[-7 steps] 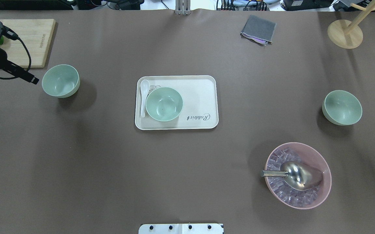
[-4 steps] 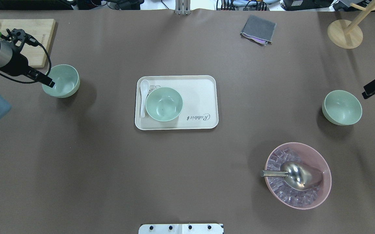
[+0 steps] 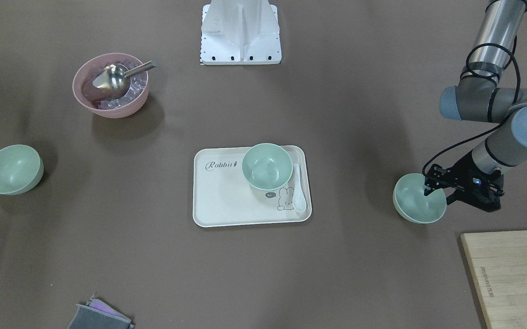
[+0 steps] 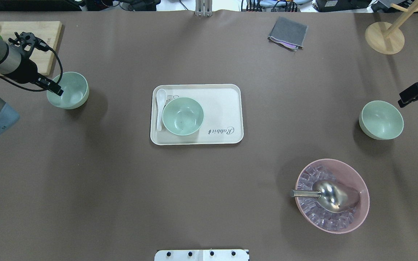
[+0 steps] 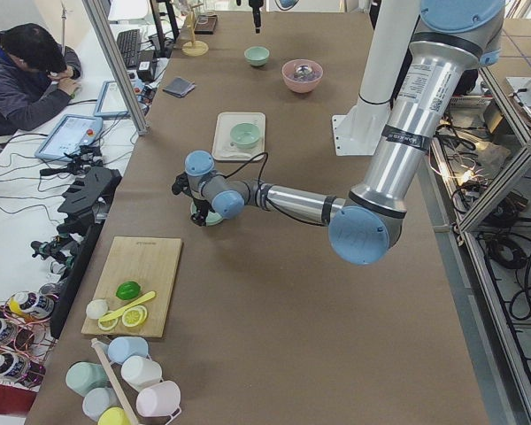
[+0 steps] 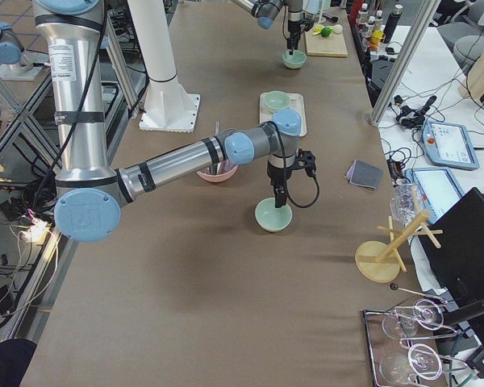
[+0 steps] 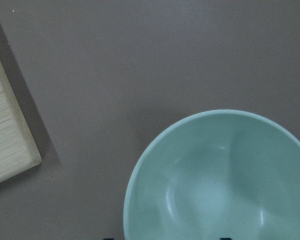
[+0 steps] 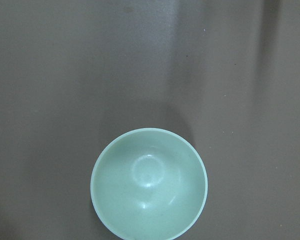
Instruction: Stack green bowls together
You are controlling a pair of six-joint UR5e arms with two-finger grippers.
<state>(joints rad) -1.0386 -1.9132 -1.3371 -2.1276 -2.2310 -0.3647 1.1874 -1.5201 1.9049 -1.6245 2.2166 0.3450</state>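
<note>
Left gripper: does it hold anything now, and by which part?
Nothing yet, it seems. The left gripper hangs over the rim of the green bowl, with its fingertips apart in the wrist view; no grasp shows.

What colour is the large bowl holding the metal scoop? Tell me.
Pale pink; the large round bowl shows best overhead.

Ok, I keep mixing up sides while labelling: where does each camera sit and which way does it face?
Overhead: behind the robot, looking forward and down; left gripper enters left, right gripper right.
Front-facing: opposite side, facing the robot's base; sides mirrored.
Exterior left: table's end, left arm nearest.
Exterior right: other end, right arm nearest.
Left wrist: down into left green bowl.
Right wrist: down onto right green bowl.
Overhead and front-facing share the tray.
</note>
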